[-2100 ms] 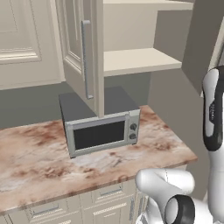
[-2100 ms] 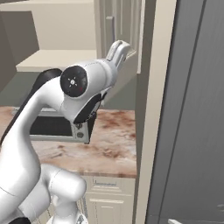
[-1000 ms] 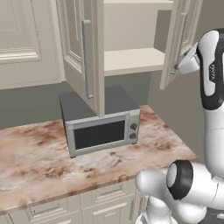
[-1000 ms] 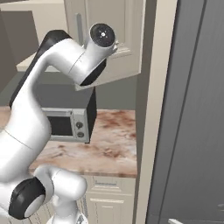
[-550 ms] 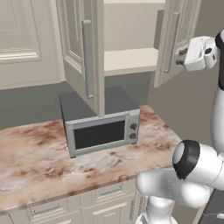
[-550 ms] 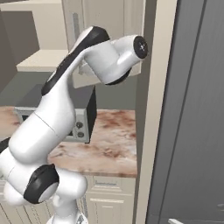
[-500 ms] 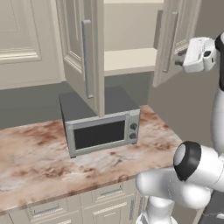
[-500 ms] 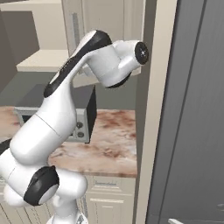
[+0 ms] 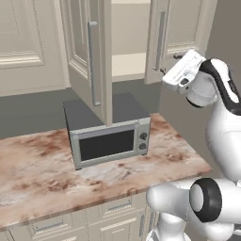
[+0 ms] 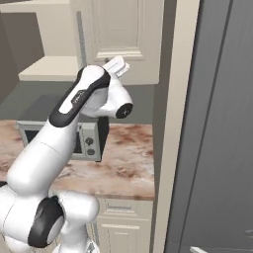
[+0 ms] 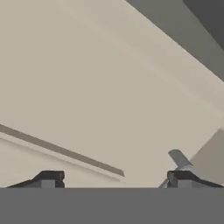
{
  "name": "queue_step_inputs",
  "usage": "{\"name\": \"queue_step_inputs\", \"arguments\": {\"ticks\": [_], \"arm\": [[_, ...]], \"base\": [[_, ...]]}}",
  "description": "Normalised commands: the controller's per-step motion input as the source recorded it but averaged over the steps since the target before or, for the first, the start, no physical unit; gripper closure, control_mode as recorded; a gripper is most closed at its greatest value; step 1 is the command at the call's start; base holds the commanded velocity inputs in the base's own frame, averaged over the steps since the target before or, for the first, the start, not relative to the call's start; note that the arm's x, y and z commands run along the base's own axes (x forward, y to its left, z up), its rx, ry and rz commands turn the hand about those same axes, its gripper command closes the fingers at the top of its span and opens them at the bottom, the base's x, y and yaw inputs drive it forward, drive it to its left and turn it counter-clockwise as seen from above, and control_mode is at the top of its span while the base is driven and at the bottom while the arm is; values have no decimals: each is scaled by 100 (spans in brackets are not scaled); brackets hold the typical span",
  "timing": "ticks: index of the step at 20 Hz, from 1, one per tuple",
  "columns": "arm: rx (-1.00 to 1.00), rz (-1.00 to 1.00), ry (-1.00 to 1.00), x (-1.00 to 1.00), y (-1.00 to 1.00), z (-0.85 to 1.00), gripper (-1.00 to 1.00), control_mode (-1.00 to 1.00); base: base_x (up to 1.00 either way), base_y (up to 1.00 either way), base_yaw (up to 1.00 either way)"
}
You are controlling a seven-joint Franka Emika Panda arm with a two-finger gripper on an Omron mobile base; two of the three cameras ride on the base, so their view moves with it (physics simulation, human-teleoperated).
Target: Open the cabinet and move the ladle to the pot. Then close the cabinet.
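Count: one cabinet [image 9: 127, 56], two doors, both swung open; one grey bar handle on each door. One microwave [image 9: 109, 137] on the marbled surface [image 9: 42, 174] below the cabinet. One cream shelf [image 9: 128, 63] seen inside.

Tool [image 11: 116, 177]: jaws spread wide, nothing between the tips. It sits high at the right, just beside the right door's [image 9: 181, 33] lower edge, pointing at its cream panel. Contact: cannot tell.

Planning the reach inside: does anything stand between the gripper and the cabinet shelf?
Yes: the partly open right door stands between the open gripper and the shelf; the gripper faces the door's handle side.
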Motion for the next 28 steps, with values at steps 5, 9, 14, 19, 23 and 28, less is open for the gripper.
{"name": "queue_step_inputs", "arguments": {"ticks": [5, 9, 14, 19, 23, 28], "arm": [[29, -42, -16, 100, 63, -18, -100, -100], [28, -35, 0, 100, 39, 2, -100, -100], [7, -6, 11, 27, -7, 10, -100, -100], [9, 0, 0, -73, -34, 57, -100, -100], [13, -1, 0, -96, -68, 17, -100, -100], [21, -1, 0, -100, -97, 37, -100, -100]], "base": [[0, 0, 0], [0, 0, 0], [0, 0, 0], [0, 0, 0], [0, 0, 0], [0, 0, 0]]}}
